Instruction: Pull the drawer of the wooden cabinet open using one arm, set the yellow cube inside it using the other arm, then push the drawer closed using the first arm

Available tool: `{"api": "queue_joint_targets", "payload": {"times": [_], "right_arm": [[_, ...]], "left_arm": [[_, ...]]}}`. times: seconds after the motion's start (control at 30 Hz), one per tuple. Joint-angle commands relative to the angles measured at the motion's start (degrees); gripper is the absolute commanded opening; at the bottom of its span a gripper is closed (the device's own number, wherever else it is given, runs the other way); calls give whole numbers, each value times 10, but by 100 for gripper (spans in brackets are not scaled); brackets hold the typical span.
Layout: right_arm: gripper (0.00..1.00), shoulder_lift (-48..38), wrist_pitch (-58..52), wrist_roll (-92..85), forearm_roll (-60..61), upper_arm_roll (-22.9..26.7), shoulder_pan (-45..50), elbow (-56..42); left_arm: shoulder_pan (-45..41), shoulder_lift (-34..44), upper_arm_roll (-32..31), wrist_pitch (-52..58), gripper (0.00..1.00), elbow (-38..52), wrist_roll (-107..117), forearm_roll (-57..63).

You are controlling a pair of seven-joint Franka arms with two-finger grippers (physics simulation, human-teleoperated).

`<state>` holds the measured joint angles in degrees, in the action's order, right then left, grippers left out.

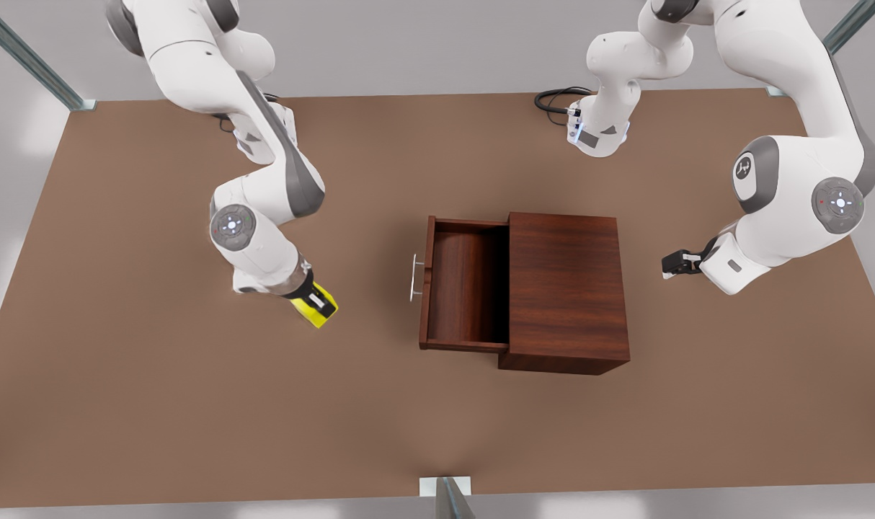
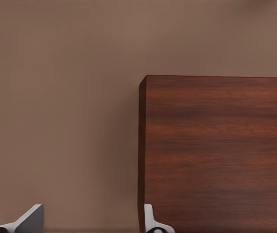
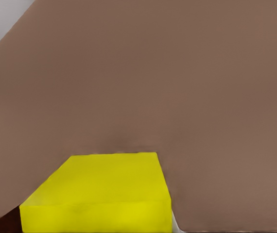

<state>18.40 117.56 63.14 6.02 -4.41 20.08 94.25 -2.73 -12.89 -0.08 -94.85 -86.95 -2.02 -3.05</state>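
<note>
Currently the right gripper (image 1: 321, 308) clamps the plain yellow cube (image 1: 315, 308) above the matte brown tabletop (image 1: 156, 404); the drawer (image 1: 460, 288) protrudes from the wood-grained cabinet (image 1: 563, 288); left gripper (image 1: 667, 265) fingers spread, partly cropped

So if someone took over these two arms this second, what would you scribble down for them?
Right end effector: shut on the yellow cube, on the front view's left, short of the drawer.
Left end effector: open, waiting beside the wooden cabinet on the front view's right.
Done: drawer pulled out, nothing in it; handle free.
Left: carry the cube over the drawer, release it inside, then push the drawer shut with the left arm.
</note>
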Motion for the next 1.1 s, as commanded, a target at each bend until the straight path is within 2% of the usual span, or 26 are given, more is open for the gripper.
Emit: {"api": "queue_joint_targets", "payload": {"times": [0.0,0.37,0.7,0.87,0.9,0.97,1.07], "right_arm": [[66,11,-100,208,-2,0,27,-31],[67,168,-136,421,-6,6,195,-251],[68,265,-130,473,-5,36,262,-357],[68,282,-125,487,-5,41,274,-376],[70,284,-125,488,-5,43,275,-376],[100,284,-125,485,-5,42,275,-376],[100,284,-125,485,-6,42,275,-375]], "left_arm": [[0,1,0,0,100,0,-1,0],[0,1,0,0,100,0,-1,1],[-1,1,0,0,100,0,1,1],[-1,1,0,1,100,-1,1,1],[-1,1,0,1,100,-1,1,1],[-6,1,-2,3,100,-2,3,1],[-106,-1,-4,7,100,32,121,10]]}}
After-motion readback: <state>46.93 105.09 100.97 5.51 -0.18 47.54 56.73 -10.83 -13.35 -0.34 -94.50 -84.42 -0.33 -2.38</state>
